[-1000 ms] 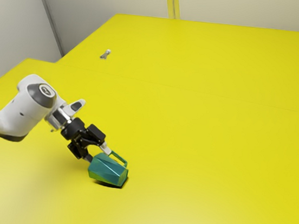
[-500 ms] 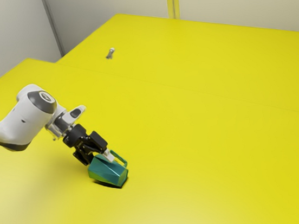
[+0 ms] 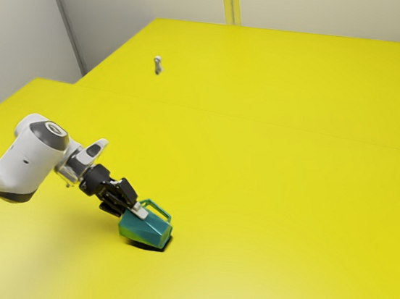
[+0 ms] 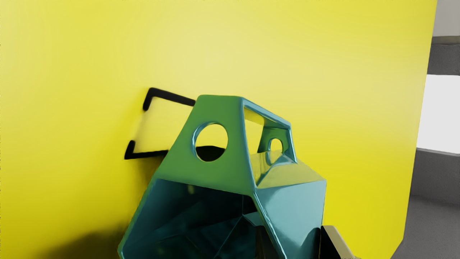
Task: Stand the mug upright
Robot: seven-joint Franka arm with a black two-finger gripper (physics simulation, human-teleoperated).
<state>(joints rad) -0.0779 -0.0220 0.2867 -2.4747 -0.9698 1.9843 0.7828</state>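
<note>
Pale walls (image 3: 130, 2) frame a yellow worktop (image 3: 285, 226), with a second yellow surface (image 3: 290, 66) beyond. The black end effector (image 3: 134, 213) grasps the teal mug (image 3: 146, 232) by its wall, one finger (image 4: 262, 248) inside the opening and the other (image 4: 336, 244) outside. The mug lies on its side on the worktop at seven o'clock in the exterior view, mouth toward the end effector, handle (image 3: 157, 209) raised toward one o'clock. The white arm (image 3: 27, 161) reaches in from nine o'clock; a small grey object (image 3: 158, 65) appears at eleven.
</note>
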